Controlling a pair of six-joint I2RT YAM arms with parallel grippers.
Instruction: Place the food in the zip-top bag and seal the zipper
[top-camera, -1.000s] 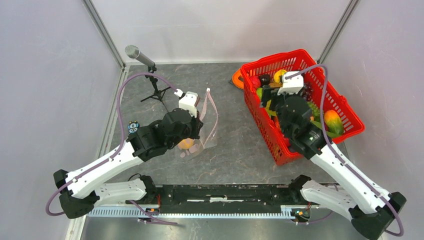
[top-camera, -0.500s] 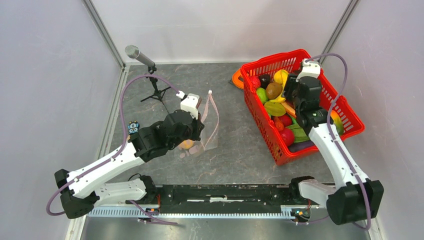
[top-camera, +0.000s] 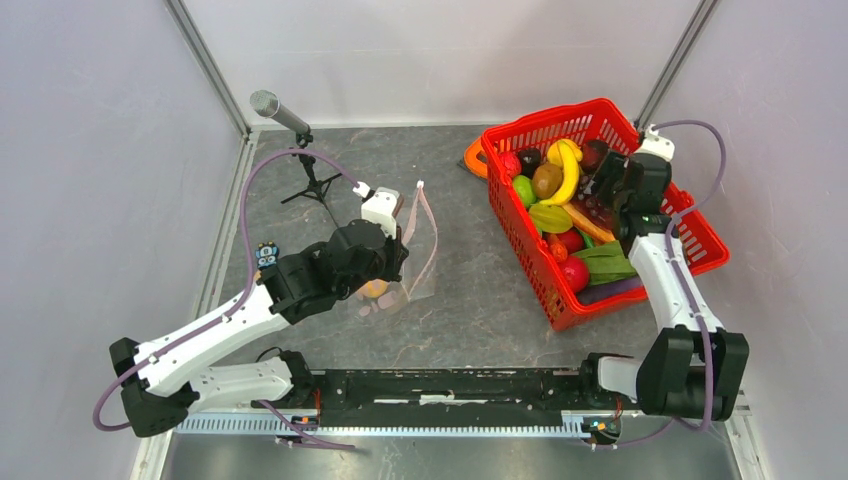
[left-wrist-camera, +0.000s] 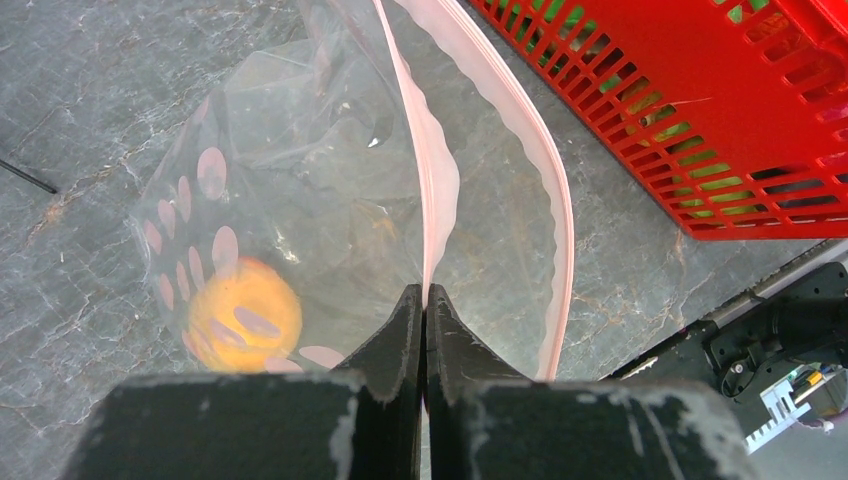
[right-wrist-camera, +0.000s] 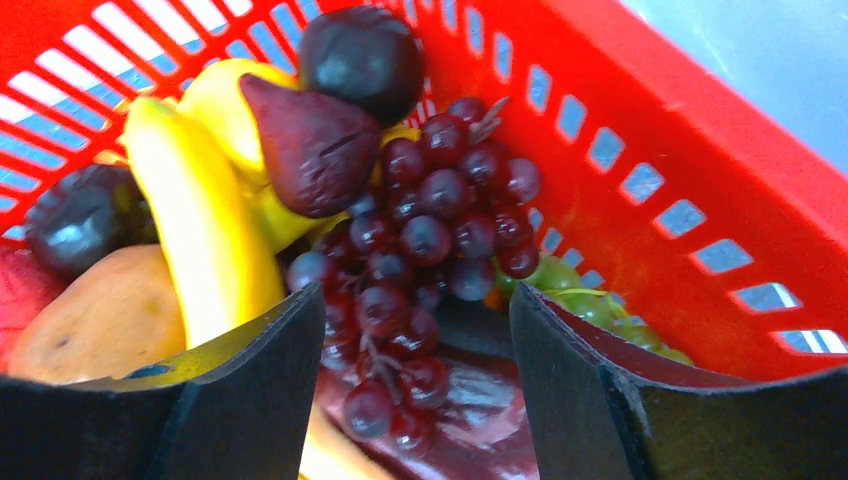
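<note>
The clear dotted zip-top bag (top-camera: 415, 255) stands open left of centre, its pink zipper (left-wrist-camera: 440, 170) spread apart. My left gripper (left-wrist-camera: 424, 292) is shut on the near lip of the zipper and holds the bag up. One orange fruit (left-wrist-camera: 243, 315) lies inside the bag. My right gripper (right-wrist-camera: 415, 305) is open, above the purple grapes in the red mesh basket (top-camera: 690, 215). A yellow banana (right-wrist-camera: 200, 210), dark plums and a brown kiwi (top-camera: 545, 180) lie beside the grapes.
A microphone on a small tripod (top-camera: 290, 120) stands at the back left. A flat orange ring (top-camera: 473, 158) lies behind the basket's left corner. Metal frame posts rise at both back corners. The basket wall (right-wrist-camera: 700, 160) is close on my right gripper's right side.
My right arm swung from the basket's left-middle to its right-middle, uncovering the fruit. My left gripper and the bag have stayed put.
</note>
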